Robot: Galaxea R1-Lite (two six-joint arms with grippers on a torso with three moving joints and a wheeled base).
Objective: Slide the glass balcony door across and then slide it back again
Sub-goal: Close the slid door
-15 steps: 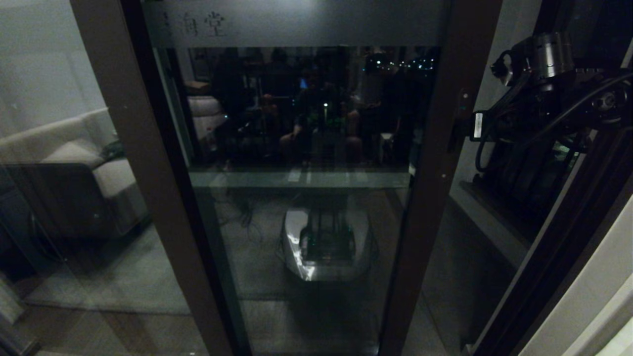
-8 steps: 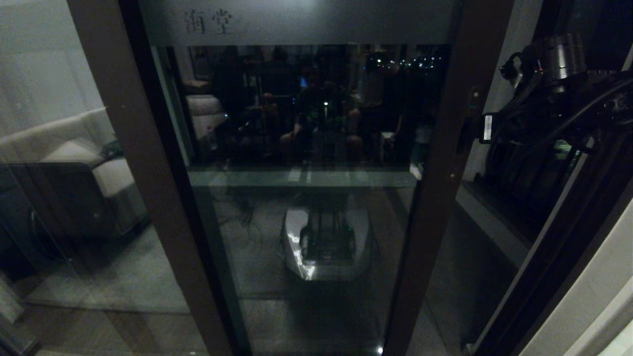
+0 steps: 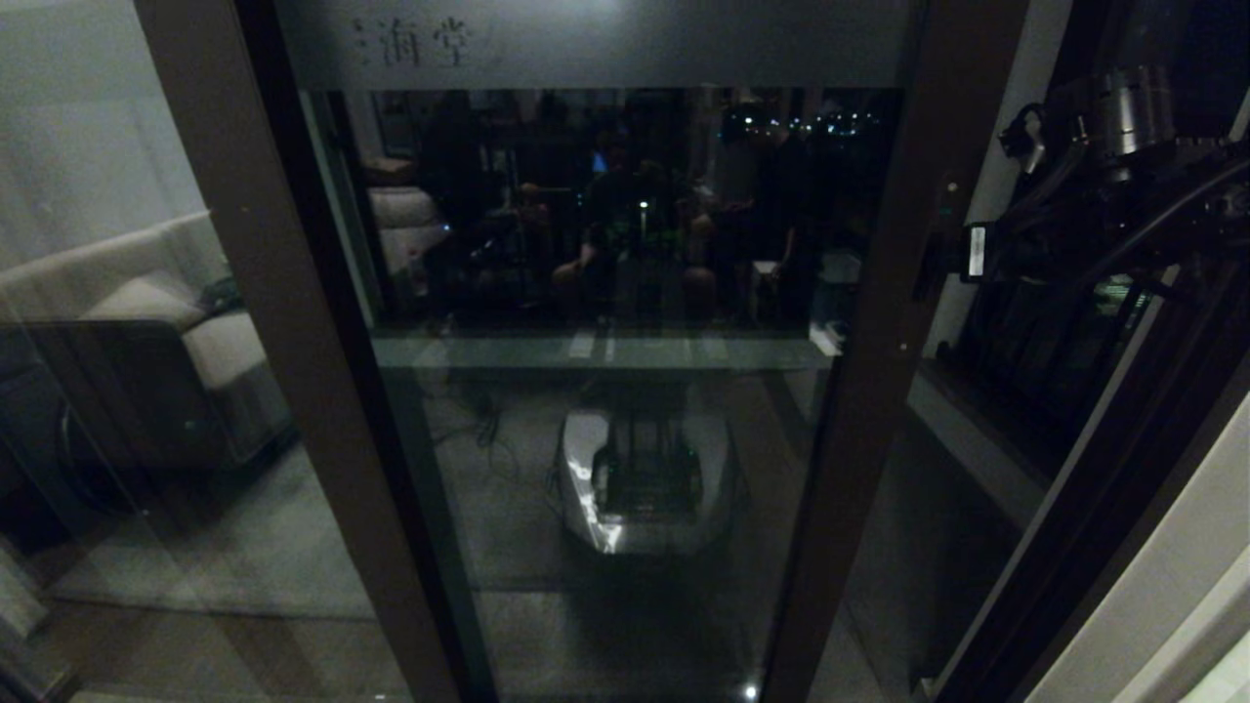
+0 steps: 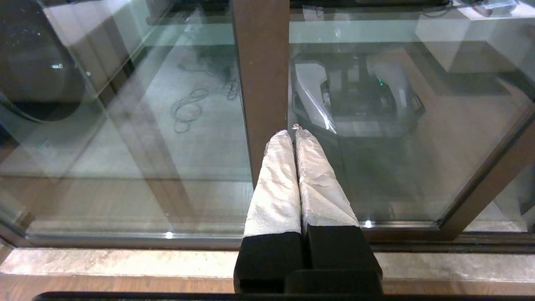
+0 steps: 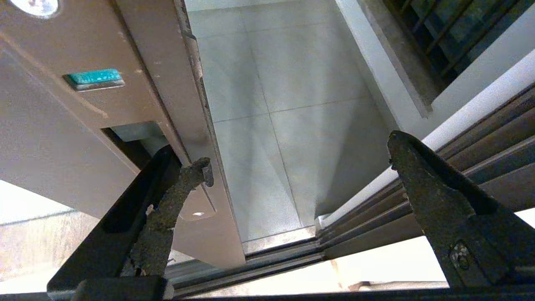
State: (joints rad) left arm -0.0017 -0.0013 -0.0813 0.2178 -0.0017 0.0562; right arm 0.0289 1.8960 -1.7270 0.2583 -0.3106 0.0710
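The right gripper (image 5: pixel 299 152) stood spread wide, one fingertip (image 5: pixel 196 169) hooked into the handle slot (image 5: pixel 133 140) on the glass balcony door (image 3: pixel 625 293), the other hanging free over the gap. The door filled the middle of the head view. The left gripper (image 4: pixel 292 131) was clenched, empty, low before the glass.

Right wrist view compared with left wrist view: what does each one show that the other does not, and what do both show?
Only the right wrist view shows the right gripper, open, one finger hooked at the handle slot in the door's edge, with the tiled floor through the gap. Only the left wrist view shows the left gripper, shut, low before the glass, and the robot's base reflected. Both show the glass balcony door and its brown frame.
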